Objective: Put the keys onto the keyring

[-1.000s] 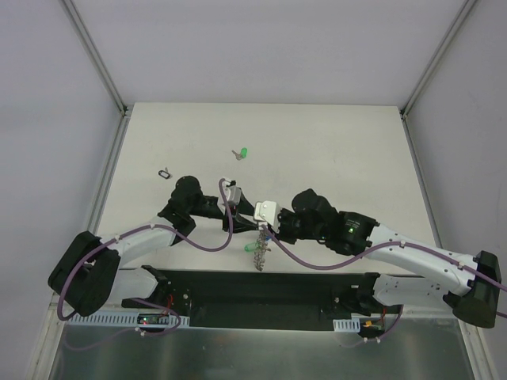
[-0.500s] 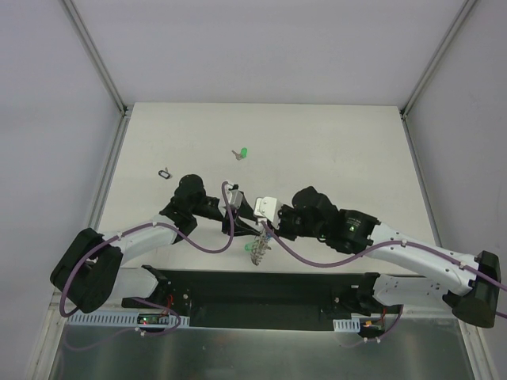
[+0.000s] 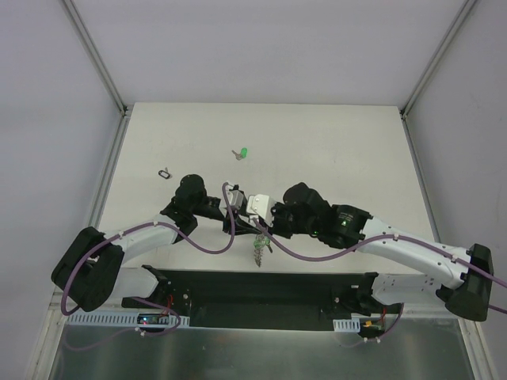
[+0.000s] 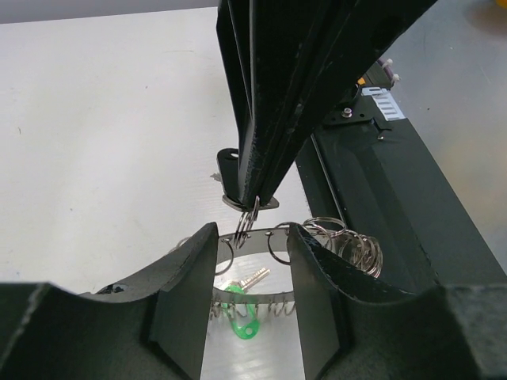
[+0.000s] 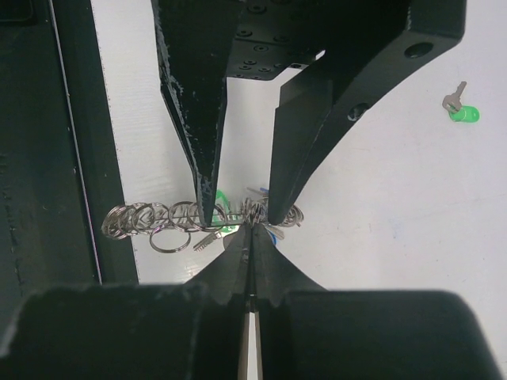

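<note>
both arms fold inward, elbows out, and meet low over the counter just toward 6 o'clock of its middle. the left arm comes in from 8 o'clock and the right from 4 o'clock, the left gripper almost level, the right tipped partway down.

the right pincer is clamped tight on one small loop of the keyring, fingertips pressed together. the left pincer stands about half apart, its fingers straddling a stretch of the coil. whether they press on it cannot be told.

the keyring sits between the two pincers, trailing toward 6 o'clock in the top view, with one green-headed key on it. another green key lies loose at 12 o'clock. a small black loop lies at 10 o'clock.

a white label on the base plate has print too small to read.
</note>
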Tool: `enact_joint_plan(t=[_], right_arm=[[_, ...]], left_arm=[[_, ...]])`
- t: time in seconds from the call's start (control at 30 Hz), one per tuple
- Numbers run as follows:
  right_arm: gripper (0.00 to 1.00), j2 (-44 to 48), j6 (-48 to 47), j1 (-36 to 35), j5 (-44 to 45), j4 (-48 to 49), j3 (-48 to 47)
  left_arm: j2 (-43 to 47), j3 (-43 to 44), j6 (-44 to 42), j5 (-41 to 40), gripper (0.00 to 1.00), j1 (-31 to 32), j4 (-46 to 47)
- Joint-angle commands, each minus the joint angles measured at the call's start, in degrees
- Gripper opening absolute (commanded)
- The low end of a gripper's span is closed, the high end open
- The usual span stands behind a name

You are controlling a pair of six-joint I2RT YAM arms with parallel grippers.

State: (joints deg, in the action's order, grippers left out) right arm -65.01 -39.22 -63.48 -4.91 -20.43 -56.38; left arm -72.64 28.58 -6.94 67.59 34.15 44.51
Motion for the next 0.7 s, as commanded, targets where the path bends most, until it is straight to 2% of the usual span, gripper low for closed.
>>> enact_joint_plan(t=[0.0, 0.13, 0.33, 0.43, 0.53, 0.57, 0.67], right_arm=[[0.01, 0.15, -0.24, -0.59, 0.16, 1.35, -3.56], [0.01, -0.02, -0.15, -0.59, 0.16, 1.00, -3.74], [0.01, -0.02, -0.33, -0.68, 0.42, 0.30, -4.09], [0.01, -0.46, -0.33, -0.76, 0.25, -0.23, -4.44], [0.01, -0.82, -0.42, -0.76, 0.07, -0.84, -4.70], [0.01, -0.82, -0.42, -0.85, 0.16, -0.93, -4.62], [0.01, -0.64, -0.42, -0.85, 0.51, -1.37, -4.70]], left_arm=[[-0.39, 1.92, -1.50, 1.05, 0.40, 0.21, 3.21], [-0.48, 2.27, -1.24, 2.01, 0.36, 0.21, 3.65], [-0.84, 2.27, -1.23, 2.54, 0.19, 0.21, 3.74], [-1.10, 2.45, -0.71, 3.24, 0.16, 0.21, 4.00], [-1.10, 2.27, -0.18, 3.25, 0.07, 0.21, 4.53], [-1.01, 2.01, -0.01, 3.07, 0.00, 0.21, 4.79], [0.04, 1.13, 1.04, 0.01, 0.00, 0.21, 5.76]])
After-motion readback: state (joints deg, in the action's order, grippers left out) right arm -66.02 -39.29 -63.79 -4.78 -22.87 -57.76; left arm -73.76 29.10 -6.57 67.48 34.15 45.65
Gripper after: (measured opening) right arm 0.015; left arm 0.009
